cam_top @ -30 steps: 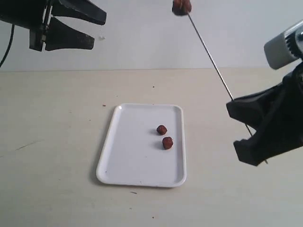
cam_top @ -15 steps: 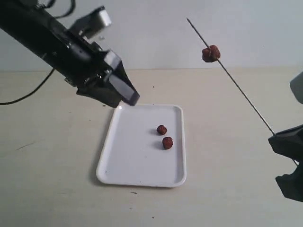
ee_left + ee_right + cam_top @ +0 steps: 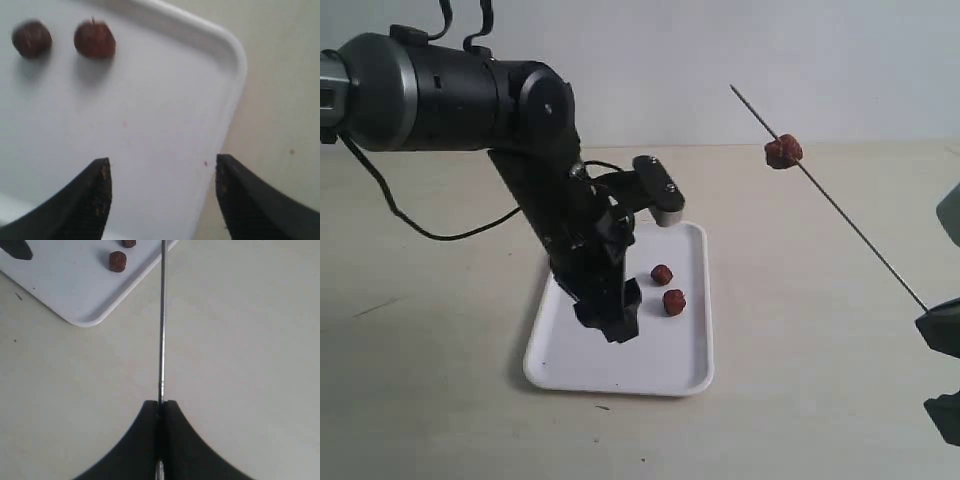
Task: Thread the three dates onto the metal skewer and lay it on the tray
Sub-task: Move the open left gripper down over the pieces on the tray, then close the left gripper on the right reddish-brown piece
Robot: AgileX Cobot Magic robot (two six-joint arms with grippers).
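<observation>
Two dates lie on the tray, at 3 o'clock from its centre. One third date sits on the skewer near its tip, at 1 o'clock from the tray. Right gripper pinches the skewer's base tight. Left gripper hangs wide open and empty over the tray, at 8 o'clock from the pair.

A pale beige tabletop meets a plain, evenly lit light grey wall.
</observation>
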